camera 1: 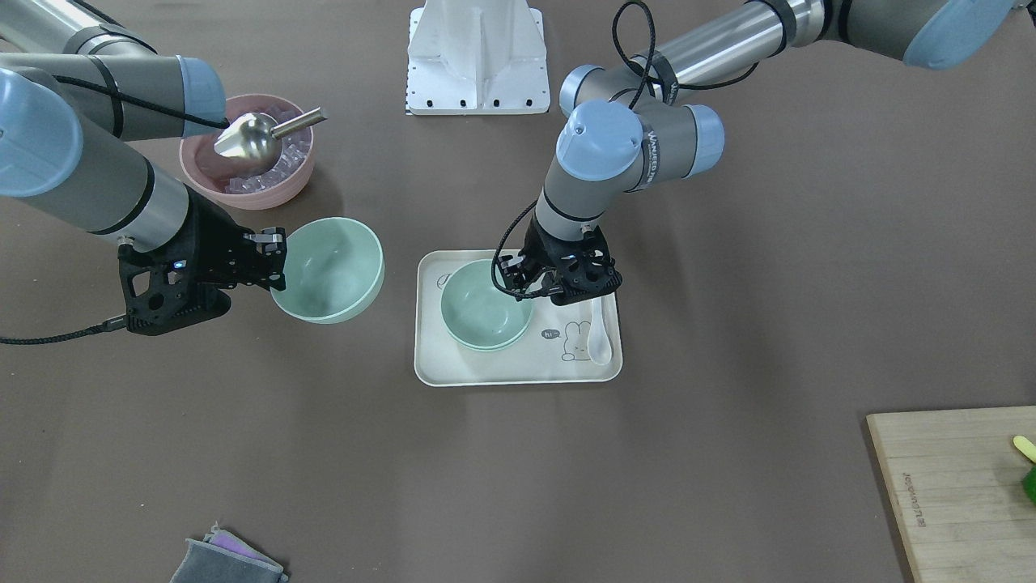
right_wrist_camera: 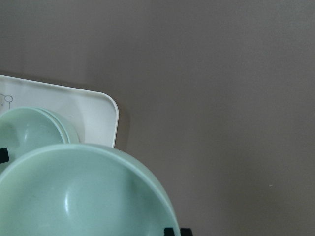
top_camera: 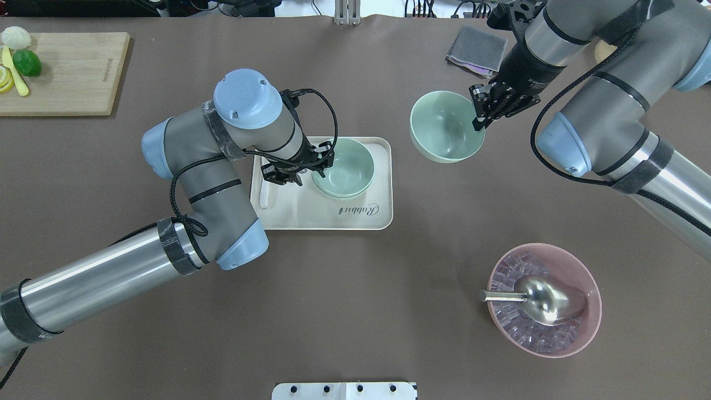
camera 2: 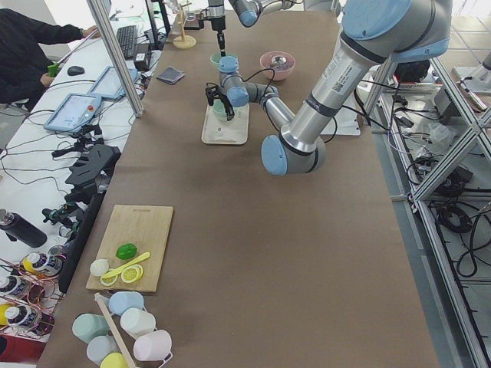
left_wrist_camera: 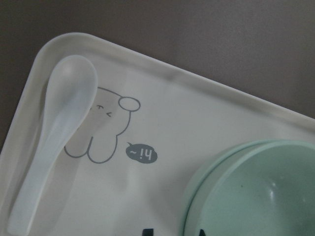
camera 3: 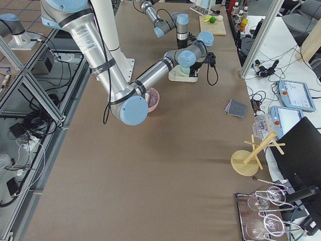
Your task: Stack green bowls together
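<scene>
Two pale green bowls [camera 1: 486, 312] sit nested on a cream tray [camera 1: 502, 368], also in the overhead view [top_camera: 344, 169]; their double rim shows in the left wrist view [left_wrist_camera: 256, 191]. My left gripper [camera 1: 508, 279] is open with its fingers on either side of the nested bowls' rim. My right gripper [camera 1: 279, 261] is shut on the rim of a third green bowl [camera 1: 332, 271] and holds it tilted above the table, beside the tray. That bowl also shows in the overhead view [top_camera: 443, 126] and fills the lower left of the right wrist view [right_wrist_camera: 78, 196].
A white spoon [camera 1: 600, 336] lies on the tray beside the bowls. A pink bowl [camera 1: 243, 190] with ice cubes and a metal scoop [camera 1: 251, 138] stands near the right arm. A cutting board [camera 1: 955, 486] and a folded cloth [camera 1: 227, 559] lie at the table's far side.
</scene>
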Available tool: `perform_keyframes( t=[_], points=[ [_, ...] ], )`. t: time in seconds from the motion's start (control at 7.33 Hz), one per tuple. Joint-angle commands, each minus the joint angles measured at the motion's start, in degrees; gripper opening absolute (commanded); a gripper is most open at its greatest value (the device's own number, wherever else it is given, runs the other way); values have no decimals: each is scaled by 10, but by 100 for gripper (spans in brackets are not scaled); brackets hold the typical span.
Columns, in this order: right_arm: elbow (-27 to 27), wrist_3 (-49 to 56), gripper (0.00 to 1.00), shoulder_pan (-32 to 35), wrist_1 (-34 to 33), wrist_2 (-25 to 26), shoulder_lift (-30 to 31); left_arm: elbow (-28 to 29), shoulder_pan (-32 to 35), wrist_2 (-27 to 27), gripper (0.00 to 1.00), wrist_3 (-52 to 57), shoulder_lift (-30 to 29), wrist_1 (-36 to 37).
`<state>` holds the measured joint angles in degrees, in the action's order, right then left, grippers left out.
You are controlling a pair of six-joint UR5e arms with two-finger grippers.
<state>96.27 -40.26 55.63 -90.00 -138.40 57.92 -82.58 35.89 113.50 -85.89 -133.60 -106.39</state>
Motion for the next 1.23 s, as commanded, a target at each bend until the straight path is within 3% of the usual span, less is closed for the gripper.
perform_keyframes(
  t=[0.0,0.27,0.68,1.09],
  points=[
    [1,0,0,-1,0,0,0,-12,16,6,97,1,2,3],
    [-5,-1,0,-7,-1,1,-17,-34,60,67,98,25,14,23],
    [-55,-78,0,-60,-1,61,-95,-178,109,73,98,183,124,127],
    [-129,-104,0,-103,-1,104,-169,-195,124,80,98,215,163,123]
  ],
)
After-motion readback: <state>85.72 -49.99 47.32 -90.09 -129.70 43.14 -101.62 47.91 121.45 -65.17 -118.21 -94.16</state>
